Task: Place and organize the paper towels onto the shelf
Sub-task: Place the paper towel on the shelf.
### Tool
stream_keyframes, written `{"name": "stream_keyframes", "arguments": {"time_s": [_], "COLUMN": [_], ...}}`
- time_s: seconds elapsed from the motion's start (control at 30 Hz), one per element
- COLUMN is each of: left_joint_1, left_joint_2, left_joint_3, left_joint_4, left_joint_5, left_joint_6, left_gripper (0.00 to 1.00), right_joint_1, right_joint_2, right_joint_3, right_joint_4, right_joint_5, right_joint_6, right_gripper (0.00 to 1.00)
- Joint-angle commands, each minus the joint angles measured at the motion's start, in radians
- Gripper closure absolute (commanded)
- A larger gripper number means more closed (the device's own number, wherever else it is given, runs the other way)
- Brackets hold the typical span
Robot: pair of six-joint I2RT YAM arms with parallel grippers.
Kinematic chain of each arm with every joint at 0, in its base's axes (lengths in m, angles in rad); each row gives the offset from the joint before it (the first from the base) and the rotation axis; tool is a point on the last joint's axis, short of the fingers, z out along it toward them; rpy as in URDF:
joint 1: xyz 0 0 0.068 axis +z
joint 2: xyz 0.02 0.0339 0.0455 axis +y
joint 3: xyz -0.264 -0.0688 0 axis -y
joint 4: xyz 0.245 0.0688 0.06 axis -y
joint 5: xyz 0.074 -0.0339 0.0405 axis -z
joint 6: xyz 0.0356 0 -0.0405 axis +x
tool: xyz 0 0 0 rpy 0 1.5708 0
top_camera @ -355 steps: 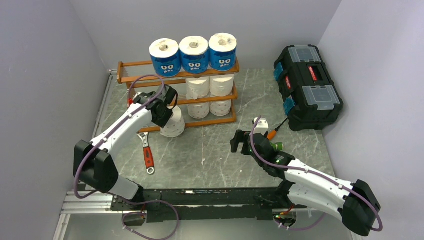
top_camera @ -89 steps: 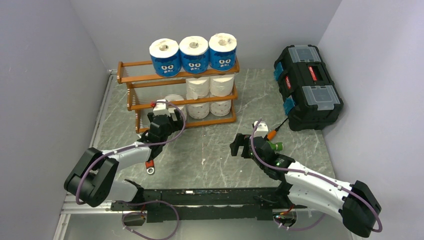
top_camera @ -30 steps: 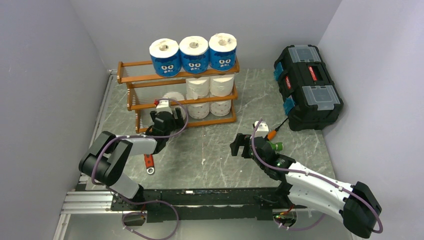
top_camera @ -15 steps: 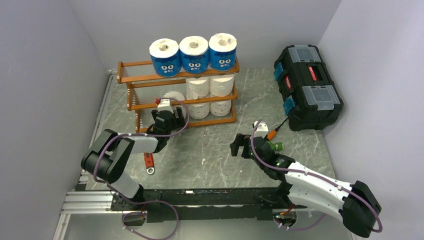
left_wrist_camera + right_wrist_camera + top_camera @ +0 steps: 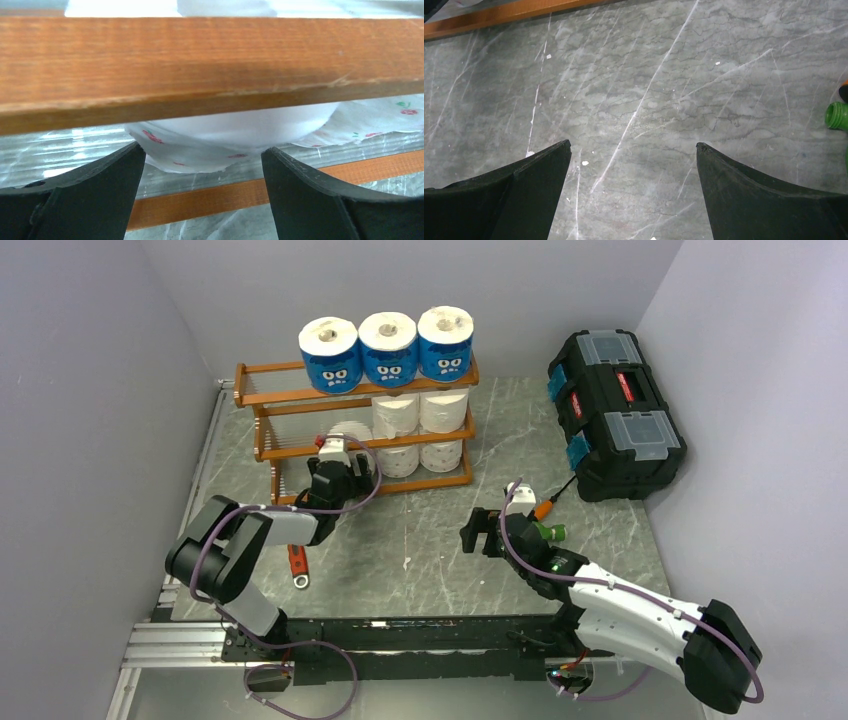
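The shelf (image 5: 300, 395) stands at the back left. Three blue-wrapped paper towels (image 5: 388, 348) line its top tier. Two white rolls (image 5: 420, 412) stand on the middle tier and two (image 5: 420, 456) on the bottom tier. One more white roll (image 5: 346, 432) stands left of them on the bottom tier. My left gripper (image 5: 336, 472) is open at the shelf front. In the left wrist view its fingertips (image 5: 135, 152) flank the near face of that roll (image 5: 225, 132), under a wooden rail (image 5: 200, 60). My right gripper (image 5: 480, 528) hangs open over bare table (image 5: 634, 145).
A black toolbox (image 5: 615, 410) sits at the back right. A red-handled wrench (image 5: 297, 562) lies by the left arm. An orange screwdriver and a green bottle lie beside the right wrist, the bottle's neck (image 5: 836, 115) at that view's right edge. Walls close in on both sides.
The left gripper has crept a little farther toward the shelf, up against the white roll that it earlier carried from the table. The right arm has not moved.
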Motion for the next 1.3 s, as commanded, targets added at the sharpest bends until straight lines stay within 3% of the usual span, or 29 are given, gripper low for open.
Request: {"name": "stream_keyframes", "arguments": {"time_s": [0.0,1.27], "left_joint_1": [-0.012,-0.047], "left_joint_2": [0.016,0.027], "left_joint_3": [0.031,0.040], "left_joint_4": [0.073,0.069], "left_joint_5": [0.037,0.024], "left_joint_6": [0.016,0.015], "left_gripper": [0.09,0.09], "right_joint_1": [-0.003,-0.004], "right_joint_2": [0.001,-0.003], "right_joint_3": [0.014,0.013], "right_joint_4": [0.015,0.010], "right_joint_5": [0.021,0.021], "right_joint_6": [0.001,0.003], "right_gripper": [0.02,0.02]}}
